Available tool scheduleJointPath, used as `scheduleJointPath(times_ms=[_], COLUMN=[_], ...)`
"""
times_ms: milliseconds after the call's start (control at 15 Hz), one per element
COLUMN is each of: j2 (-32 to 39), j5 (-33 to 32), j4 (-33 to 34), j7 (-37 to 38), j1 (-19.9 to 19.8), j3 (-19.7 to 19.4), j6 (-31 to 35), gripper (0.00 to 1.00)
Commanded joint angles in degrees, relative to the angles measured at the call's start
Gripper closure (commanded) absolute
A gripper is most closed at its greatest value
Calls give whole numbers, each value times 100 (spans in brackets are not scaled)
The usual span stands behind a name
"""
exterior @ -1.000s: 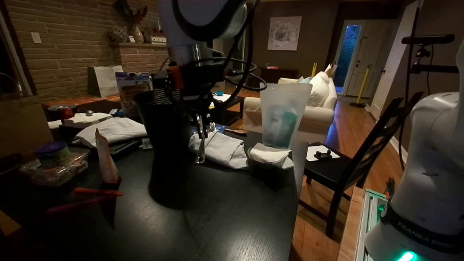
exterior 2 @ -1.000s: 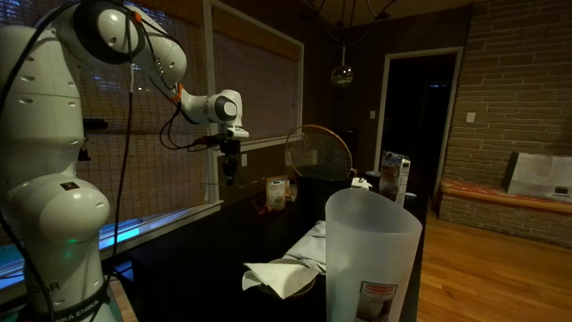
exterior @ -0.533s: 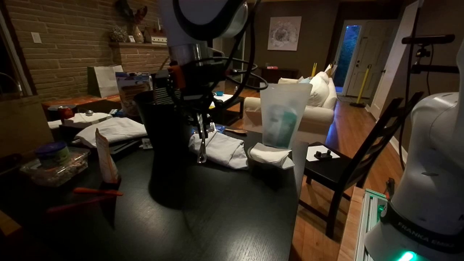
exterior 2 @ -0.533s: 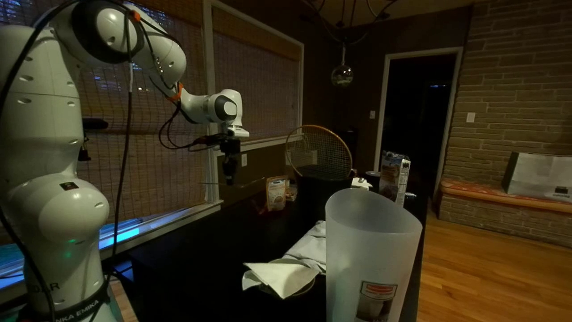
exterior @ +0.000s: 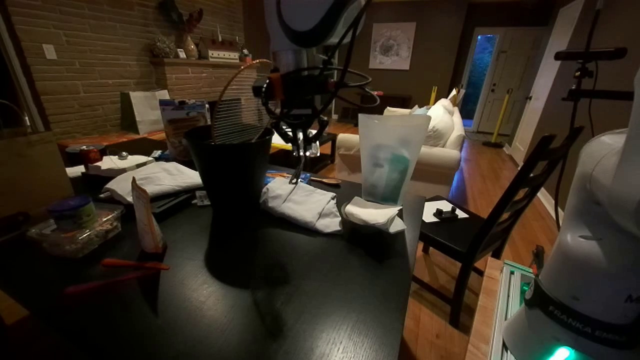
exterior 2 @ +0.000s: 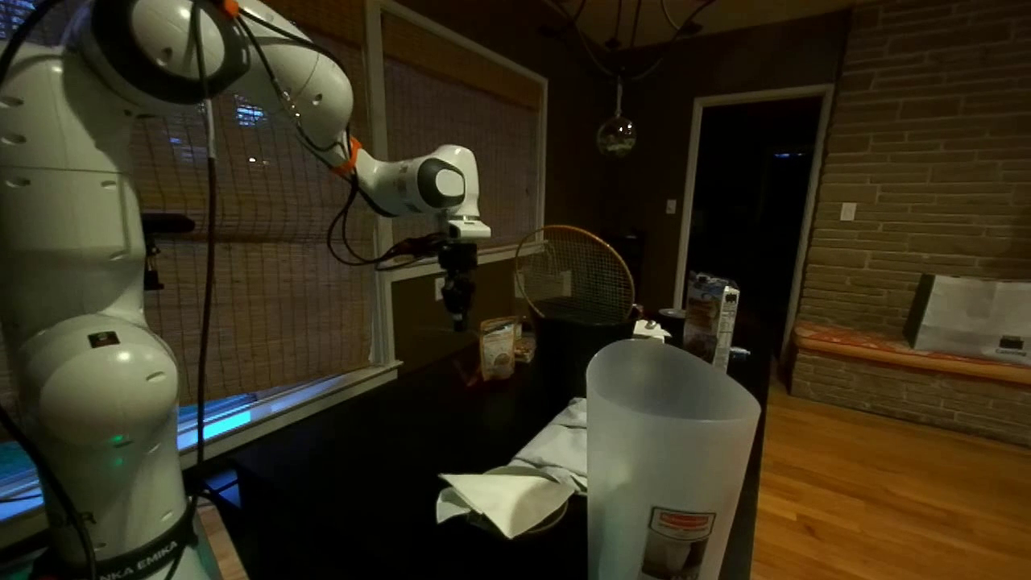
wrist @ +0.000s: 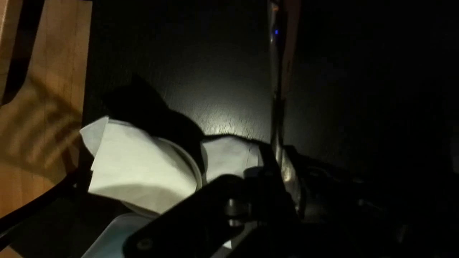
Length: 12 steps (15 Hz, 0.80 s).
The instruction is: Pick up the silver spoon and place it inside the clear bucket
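Observation:
My gripper [exterior: 301,149] is above the dark table, shut on the silver spoon [exterior: 299,169], whose handle sticks out from the fingers toward the camera in an exterior view. In the wrist view the gripper [wrist: 278,150] has the spoon [wrist: 275,68] between its fingers, with a long thin part running to the top edge. In an exterior view the gripper [exterior 2: 459,322] is dark and the spoon cannot be made out. The clear bucket [exterior: 380,135] stands upright to the right of the gripper, apart from it. It is large in the foreground of an exterior view [exterior 2: 660,459].
A black container [exterior: 227,175] with a racket [exterior: 242,107] stands left of the gripper. A folded cloth [exterior: 305,205] and a bowl with a napkin [exterior: 372,214] lie below and right. A red-handled tool [exterior: 135,264] and a standing pouch [exterior: 147,220] are at the left.
My gripper has moved with the spoon, rightward in both exterior views and upward in one, away from the black container. The racket shows again behind it. The bucket has not moved.

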Motion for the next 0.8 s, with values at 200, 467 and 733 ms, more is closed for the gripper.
scheduleJointPath(times_ms=[200,467,733], j2=[-627,-404,-139], j5=[-1821,-3118,-4534], j4=[714,1424,1628], j7=[8,9,353], j1=[-640,-1018,-1218], j3=[-160,-250,-415], j6=[-268,-196,-10], gripper=[97,97,97])
